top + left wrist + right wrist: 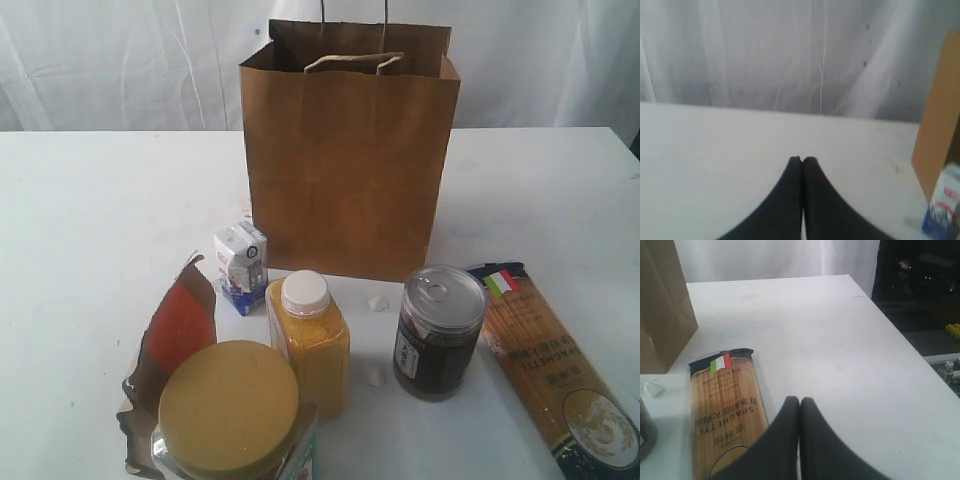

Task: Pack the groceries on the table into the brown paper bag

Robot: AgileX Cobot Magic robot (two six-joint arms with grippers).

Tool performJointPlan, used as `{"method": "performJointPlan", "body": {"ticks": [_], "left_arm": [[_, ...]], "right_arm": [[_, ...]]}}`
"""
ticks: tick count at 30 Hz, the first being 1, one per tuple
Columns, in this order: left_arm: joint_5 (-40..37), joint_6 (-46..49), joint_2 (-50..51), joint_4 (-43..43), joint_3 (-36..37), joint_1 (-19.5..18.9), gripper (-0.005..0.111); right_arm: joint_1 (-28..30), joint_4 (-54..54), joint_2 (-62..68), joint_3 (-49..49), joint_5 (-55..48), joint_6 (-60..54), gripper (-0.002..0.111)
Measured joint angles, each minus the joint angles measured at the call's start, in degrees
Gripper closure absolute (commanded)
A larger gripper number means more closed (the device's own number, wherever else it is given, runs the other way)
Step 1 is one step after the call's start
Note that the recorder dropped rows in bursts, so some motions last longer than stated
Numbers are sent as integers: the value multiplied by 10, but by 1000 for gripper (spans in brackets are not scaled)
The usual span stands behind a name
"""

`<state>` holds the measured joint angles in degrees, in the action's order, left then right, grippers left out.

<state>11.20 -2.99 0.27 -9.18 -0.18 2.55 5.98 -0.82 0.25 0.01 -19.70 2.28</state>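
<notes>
Yellow-lidded jar (228, 410) overlaps foil pouch (178, 335), bag (345, 170) behind; left hand (802, 160) and right hand (799, 400) pinched together.

Exterior before bag (345, 170); wrist cameras low.

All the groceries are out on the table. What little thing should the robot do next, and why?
Probably open the left fingers. They are shut and empty, still away from the groceries, which lie on the table near the bag. They cannot grasp them while closed.
</notes>
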Motion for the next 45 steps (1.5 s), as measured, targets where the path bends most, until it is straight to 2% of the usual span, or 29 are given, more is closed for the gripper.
{"method": "performJointPlan", "body": {"ticks": [5,9,12,16,18,21,23,26,30,33,37,41,45], "left_arm": [[134,-81,0,-2,0,0,107],[190,-107,0,1,0,0,107],[182,-105,0,5,0,0,107],[109,-117,0,21,0,7,107],[99,-148,0,41,0,16,107],[151,-188,0,106,2,30,107],[215,-197,-1,166,-2,35,107],[245,-215,8,267,-51,35,107],[150,-262,62,421,-171,35,107],[-12,-317,144,489,-241,42,107],[-162,-333,270,489,-277,68,107],[-194,-287,389,439,-281,114,107],[-209,-203,505,415,-290,179,107]], "right_arm": [[0,20,0,0,15,-48,108],[0,34,0,0,52,-112,108],[0,37,0,0,77,-122,108],[0,37,0,0,122,-124,108],[0,37,0,0,131,-122,108],[0,37,0,0,136,-122,108],[0,37,0,0,138,-121,108],[0,37,0,0,138,-120,108],[0,37,0,0,138,-114,108],[0,36,0,0,138,-114,108],[0,36,0,0,138,-114,108],[0,36,0,0,137,-114,108],[0,36,0,0,135,-114,108]]}}
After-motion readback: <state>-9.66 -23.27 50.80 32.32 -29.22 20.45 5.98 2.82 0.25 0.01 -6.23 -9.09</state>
